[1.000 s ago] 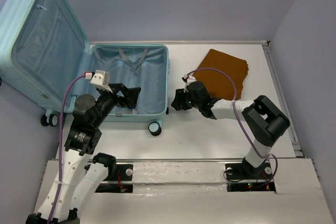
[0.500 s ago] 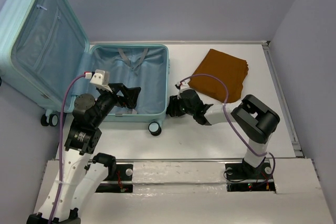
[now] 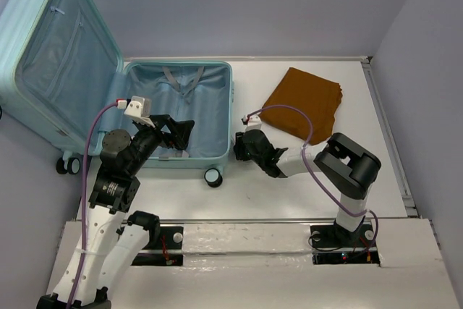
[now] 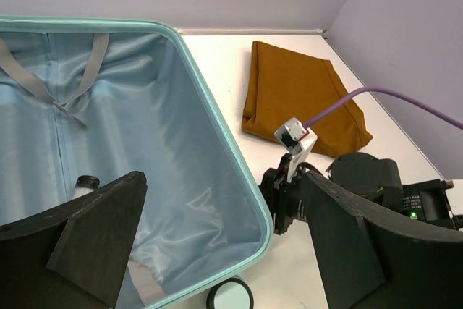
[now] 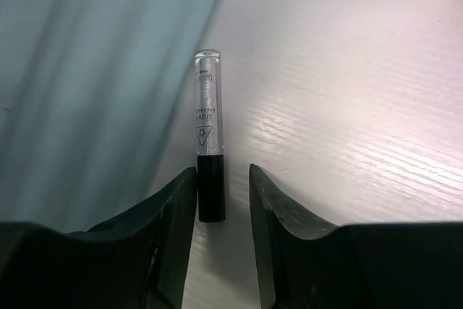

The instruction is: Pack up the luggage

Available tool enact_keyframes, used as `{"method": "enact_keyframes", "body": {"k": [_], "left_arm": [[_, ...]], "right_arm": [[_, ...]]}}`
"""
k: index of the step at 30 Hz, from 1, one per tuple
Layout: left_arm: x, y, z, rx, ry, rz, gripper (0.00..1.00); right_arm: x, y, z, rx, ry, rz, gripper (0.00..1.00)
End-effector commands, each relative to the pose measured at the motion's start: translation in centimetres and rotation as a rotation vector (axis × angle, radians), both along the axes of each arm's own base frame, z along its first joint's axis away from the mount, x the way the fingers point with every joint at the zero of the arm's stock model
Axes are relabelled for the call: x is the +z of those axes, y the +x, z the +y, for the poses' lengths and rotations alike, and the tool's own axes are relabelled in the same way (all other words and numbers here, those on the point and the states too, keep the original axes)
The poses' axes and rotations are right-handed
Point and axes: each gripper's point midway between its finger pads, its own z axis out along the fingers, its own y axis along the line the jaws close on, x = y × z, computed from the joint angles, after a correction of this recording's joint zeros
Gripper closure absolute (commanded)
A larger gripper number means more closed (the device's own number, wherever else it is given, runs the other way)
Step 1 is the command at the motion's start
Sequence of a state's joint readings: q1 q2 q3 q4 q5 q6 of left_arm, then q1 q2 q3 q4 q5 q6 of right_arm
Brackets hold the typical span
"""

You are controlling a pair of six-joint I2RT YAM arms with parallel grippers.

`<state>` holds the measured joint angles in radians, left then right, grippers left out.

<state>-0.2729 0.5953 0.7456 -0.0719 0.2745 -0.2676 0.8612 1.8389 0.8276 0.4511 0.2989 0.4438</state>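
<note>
The luggage (image 3: 217, 77) lies open, its lid (image 3: 58, 56) propped at the back left, its light blue lining (image 4: 145, 128) showing. My left gripper (image 3: 184, 139) hangs open and empty over the front right of the base, jaws wide in its wrist view (image 4: 223, 179). My right gripper (image 3: 239, 146) is low on the table against the suitcase's right wall. In its wrist view it (image 5: 223, 170) is open around a small clear tube with a black cap (image 5: 208, 135) lying on the table. The cap touches the left finger, with a gap to the right finger.
A folded brown cloth (image 3: 304, 103) lies at the back right, also in the left wrist view (image 4: 296, 99). A small white bottle with a black cap (image 4: 85, 184) lies inside the suitcase. A black spinner wheel (image 3: 213, 176) sticks out at the front right corner.
My right gripper has narrowed its jaws low on the table beside the suitcase's right wall. The left arm has not moved.
</note>
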Motion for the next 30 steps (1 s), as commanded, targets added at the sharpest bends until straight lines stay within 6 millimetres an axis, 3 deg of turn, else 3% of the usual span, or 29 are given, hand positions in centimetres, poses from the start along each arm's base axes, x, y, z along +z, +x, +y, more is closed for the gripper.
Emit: {"method": "enact_keyframes", "body": {"k": [1, 5, 12, 14, 15, 18, 19, 21, 22, 23, 26, 30], "left_arm": [[0.5, -0.1, -0.2, -0.018, -0.015, -0.027, 0.01], [0.6, -0.1, -0.3, -0.021, -0.018, -0.029, 0.01], [0.7, -0.2, -0.2, -0.017, -0.017, -0.035, 0.01], [0.7, -0.2, -0.2, -0.018, -0.017, -0.035, 0.01], [0.7, -0.2, -0.2, -0.018, -0.017, -0.035, 0.01], [0.7, -0.2, -0.2, -0.018, -0.018, -0.036, 0.01], [0.7, -0.2, -0.2, -0.018, -0.018, -0.036, 0.01], [0.8, -0.3, -0.2, -0.018, -0.019, -0.037, 0.01], [0.8, -0.3, -0.2, -0.02, -0.02, -0.038, 0.01], [0.8, -0.3, -0.2, -0.02, -0.02, -0.038, 0.01], [1.0, -0.4, -0.2, -0.023, -0.023, -0.043, 0.01], [1.1, -0.5, -0.2, -0.02, -0.025, -0.047, 0.01]], "right_arm": [[-3.2, -0.2, -4.1, -0.135, -0.165, 0.04, 0.6], [-2.0, -0.4, -3.0, -0.044, -0.145, 0.006, 0.59], [-3.4, -0.8, -1.6, 0.061, -0.18, 0.034, 0.62], [-3.7, -0.8, -1.9, 0.054, -0.195, 0.041, 0.71], [-3.8, -0.9, -2.3, 0.039, -0.208, 0.046, 0.85], [-3.4, -0.9, -4.2, -0.018, -0.256, 0.039, 0.92], [-1.7, -0.7, -4.6, -0.051, -0.24, 0.013, 0.93], [-0.2, -1.2, -5.9, -0.078, -0.248, 0.007, 0.93], [2.8, -1.1, -6.2, -0.1, -0.209, -0.04, 0.93], [2.4, -1.3, -6.8, -0.104, -0.235, -0.03, 0.93], [9.3, -1.7, -7.4, -0.104, -0.144, -0.121, 0.93], [16.1, -2.9, -6.1, -0.006, 0.008, -0.205, 0.93]]}}
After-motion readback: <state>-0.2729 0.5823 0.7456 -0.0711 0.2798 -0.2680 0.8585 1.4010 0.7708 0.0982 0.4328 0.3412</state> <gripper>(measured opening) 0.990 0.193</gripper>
